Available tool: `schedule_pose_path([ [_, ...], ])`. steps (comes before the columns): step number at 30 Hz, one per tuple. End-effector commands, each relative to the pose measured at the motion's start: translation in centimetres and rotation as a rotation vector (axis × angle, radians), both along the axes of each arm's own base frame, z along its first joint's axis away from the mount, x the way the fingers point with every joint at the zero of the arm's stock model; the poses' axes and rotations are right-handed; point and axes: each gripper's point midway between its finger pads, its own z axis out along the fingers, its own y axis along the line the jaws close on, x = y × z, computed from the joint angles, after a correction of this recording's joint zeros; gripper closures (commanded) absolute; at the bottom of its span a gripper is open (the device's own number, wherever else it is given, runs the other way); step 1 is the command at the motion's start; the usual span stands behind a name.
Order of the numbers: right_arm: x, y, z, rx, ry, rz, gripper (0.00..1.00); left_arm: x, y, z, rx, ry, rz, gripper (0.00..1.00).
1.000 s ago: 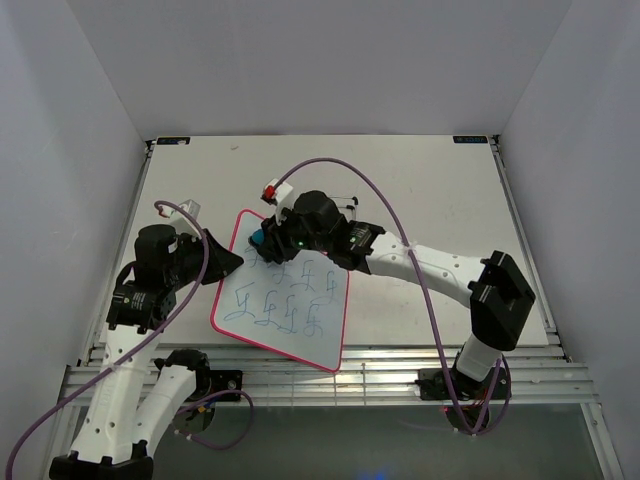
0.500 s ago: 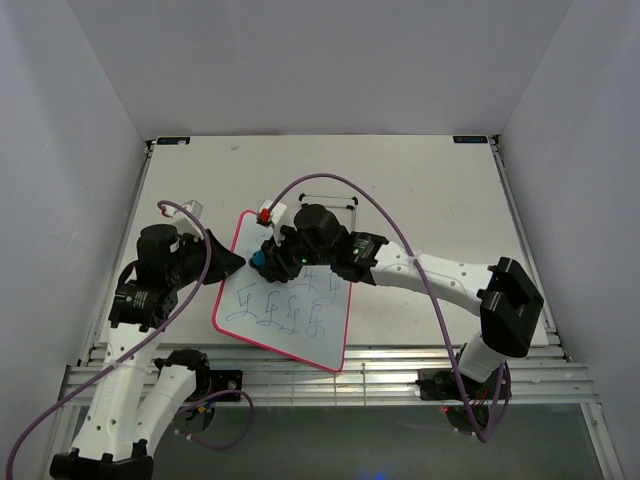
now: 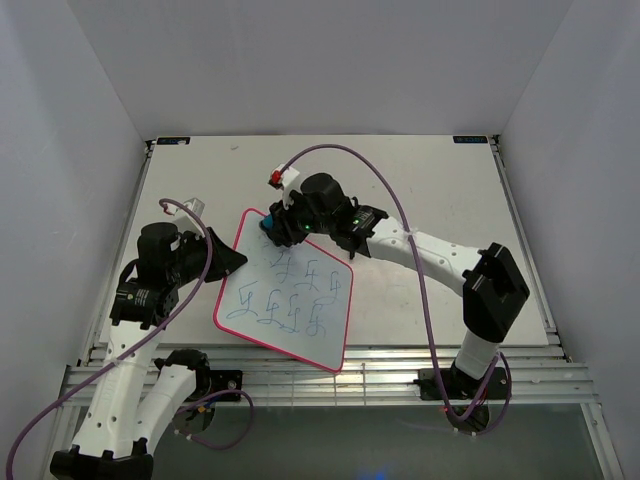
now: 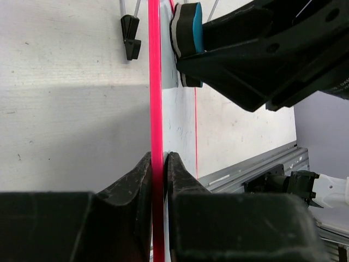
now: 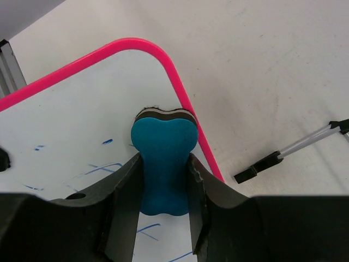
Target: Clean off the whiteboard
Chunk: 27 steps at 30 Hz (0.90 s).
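Observation:
The whiteboard (image 3: 285, 305), white with a pink frame and blue scribbles, is held tilted above the table in front of the arms. My left gripper (image 3: 232, 262) is shut on its left edge; the left wrist view shows the pink frame (image 4: 155, 98) pinched between the jaws. My right gripper (image 3: 274, 228) is shut on the blue bone-shaped eraser (image 5: 163, 158) and presses it on the board's far corner, next to the pink frame (image 5: 180, 95). The eraser also shows in the left wrist view (image 4: 188, 33). Scribbles (image 5: 103, 166) remain near the eraser.
A thin black wire stand (image 5: 278, 155) lies on the table just beyond the board's far corner, and its foot (image 4: 130, 35) shows in the left wrist view. A small white and red piece (image 3: 282, 178) rides on the right arm's cable. The table's metal front rail (image 3: 400, 365) runs below the board.
My right gripper has carried the eraser from the board's upper left area up to its far corner. Scribbles still show along the top of the board. The left gripper has not moved.

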Motion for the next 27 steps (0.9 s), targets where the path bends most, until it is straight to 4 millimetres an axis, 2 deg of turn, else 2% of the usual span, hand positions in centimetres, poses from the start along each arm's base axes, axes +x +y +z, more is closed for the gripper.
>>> schedule_pose_path([
  [1, -1.2, 1.0, -0.5, 0.014, 0.041, 0.034, 0.6, -0.6, -1.1, 0.6, 0.005, -0.053, -0.105, 1.0],
  [6, -5.9, 3.3, 0.3, 0.102, 0.058, 0.137, 0.61, -0.5, -0.9, 0.4, 0.006, -0.053, -0.087, 1.0],
  [7, -6.8, 3.5, 0.6, 0.119, 0.069, 0.156, 0.61, -0.5, -0.9, 0.4, 0.006, -0.052, -0.088, 1.0],
  [8, -8.2, 3.7, 0.0, 0.118, 0.083, 0.183, 0.61, -0.4, -0.9, 0.4, 0.005, -0.052, -0.085, 1.0],
  [10, -9.6, 4.0, 0.7, 0.169, 0.096, 0.222, 0.61, -0.4, -0.9, 0.4, 0.004, -0.053, -0.086, 1.0],
  [11, -10.3, 3.6, -0.6, 0.16, 0.116, 0.232, 0.61, -0.4, -0.9, 0.5, 0.003, -0.057, -0.084, 1.0],
  [12, -10.1, 3.5, -0.4, 0.182, 0.106, 0.217, 0.61, -0.4, -0.9, 0.7, 0.003, -0.062, -0.082, 1.0],
  [15, -8.8, 2.4, -2.4, 0.151, 0.121, 0.115, 0.61, -0.4, -0.9, 1.0, -0.001, -0.073, -0.079, 1.0],
  [19, -7.7, 1.8, -3.8, 0.093, 0.13, 0.052, 0.58, -0.4, -0.9, 0.9, -0.003, -0.074, -0.079, 1.0],
  [21, -6.3, 1.3, -5.0, 0.042, 0.129, -0.019, 0.58, -0.4, -0.9, 1.0, -0.003, -0.076, -0.076, 1.0],
  [25, -3.5, -1.7, -7.7, -0.057, 0.174, -0.192, 0.59, -0.4, -0.8, 1.3, -0.001, -0.09, -0.075, 1.0],
  [27, -3.0, -3.3, -9.0, -0.113, 0.196, -0.247, 0.59, -0.4, -0.7, 1.5, 0.003, -0.096, -0.072, 1.0],
])
